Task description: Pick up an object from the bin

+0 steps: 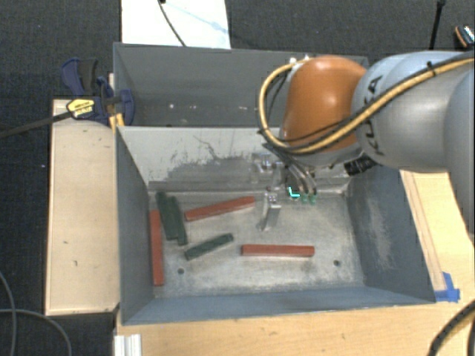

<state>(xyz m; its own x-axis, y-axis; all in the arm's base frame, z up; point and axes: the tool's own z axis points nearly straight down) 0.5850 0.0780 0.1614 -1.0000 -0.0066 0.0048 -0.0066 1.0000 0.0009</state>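
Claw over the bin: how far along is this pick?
Done: the claw is down in the bin, at the right end of the upper red stick. In hand: nothing visibly gripped; that stick, the other red sticks and the dark green sticks all lie on the floor. Left: grasp one and lift it out.

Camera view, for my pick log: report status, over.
Gripper low over bin centre. Slanted red stick ends right beside it. Flat red stick nearer the camera, green sticks left. Nothing in the way.
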